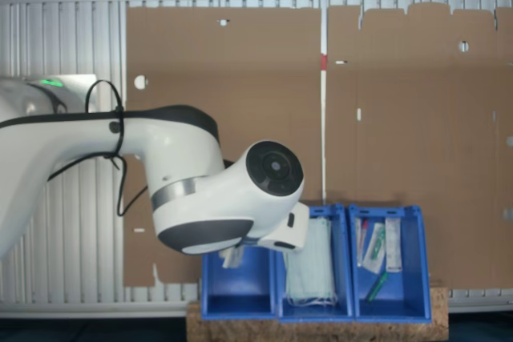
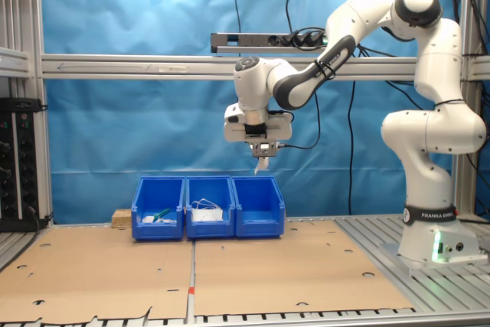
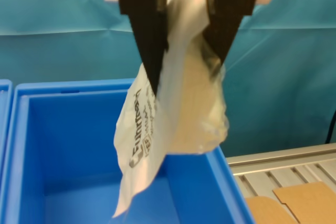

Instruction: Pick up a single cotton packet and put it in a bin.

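Black jaws clamp cotton packet, hiding its top.

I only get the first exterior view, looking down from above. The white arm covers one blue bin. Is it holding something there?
Observer: Yes. In the wrist view the gripper is shut on a cotton packet, which hangs from the fingers.
Operator: Is it already down inside the bin?
Observer: No. In the second exterior view the cotton packet hangs well above the bin.
Operator: Anything in that bin?
Observer: The part of its floor shown in the wrist view is bare blue.
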Robot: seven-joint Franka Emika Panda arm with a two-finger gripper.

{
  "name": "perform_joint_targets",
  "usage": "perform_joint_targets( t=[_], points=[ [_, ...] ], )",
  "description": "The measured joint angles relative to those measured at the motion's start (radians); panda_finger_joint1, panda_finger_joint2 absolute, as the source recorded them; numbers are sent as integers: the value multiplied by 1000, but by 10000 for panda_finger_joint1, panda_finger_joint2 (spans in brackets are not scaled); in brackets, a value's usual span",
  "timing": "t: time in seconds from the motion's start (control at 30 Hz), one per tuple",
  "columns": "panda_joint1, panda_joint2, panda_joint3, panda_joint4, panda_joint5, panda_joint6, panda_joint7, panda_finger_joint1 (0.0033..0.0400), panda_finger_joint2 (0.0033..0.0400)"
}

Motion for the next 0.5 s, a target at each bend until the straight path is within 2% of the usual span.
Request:
perform_joint_targets(
  t=[0.5],
  points=[
    [1,0,0,0,0,-23,0,44,44]
  ],
)
